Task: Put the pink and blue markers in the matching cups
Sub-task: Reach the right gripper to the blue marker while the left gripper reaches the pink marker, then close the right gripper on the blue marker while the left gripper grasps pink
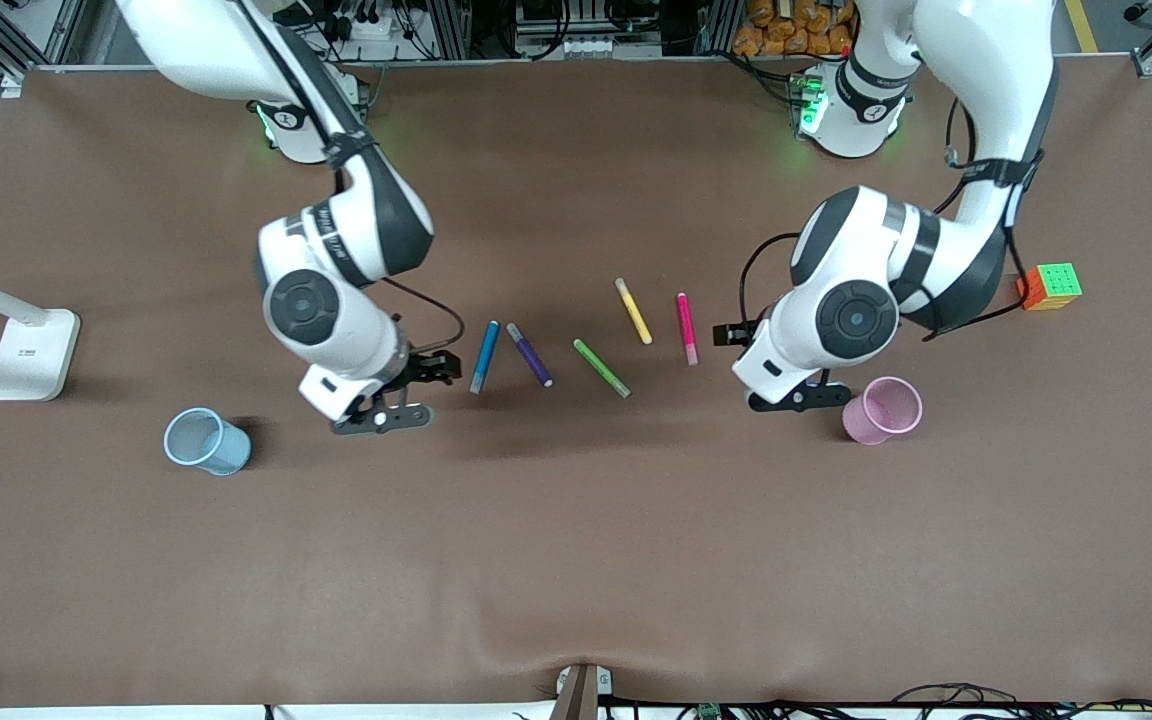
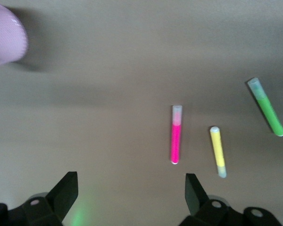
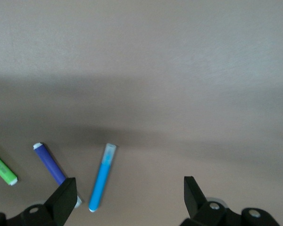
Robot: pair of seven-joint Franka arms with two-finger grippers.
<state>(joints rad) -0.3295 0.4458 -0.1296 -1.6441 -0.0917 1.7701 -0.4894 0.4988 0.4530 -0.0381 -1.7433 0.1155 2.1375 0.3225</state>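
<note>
The blue marker and the pink marker lie flat at the two ends of a row of pens in the middle of the table. The light blue cup stands upright toward the right arm's end. Toward the left arm's end stands the pink cup. My right gripper hangs open and empty over bare table beside the blue marker. My left gripper is open and empty too, over the table between the pink marker and the pink cup.
Between the two task markers lie a purple pen, a green pen and a yellow pen. A puzzle cube sits near the left arm's end. A white lamp base stands at the right arm's end.
</note>
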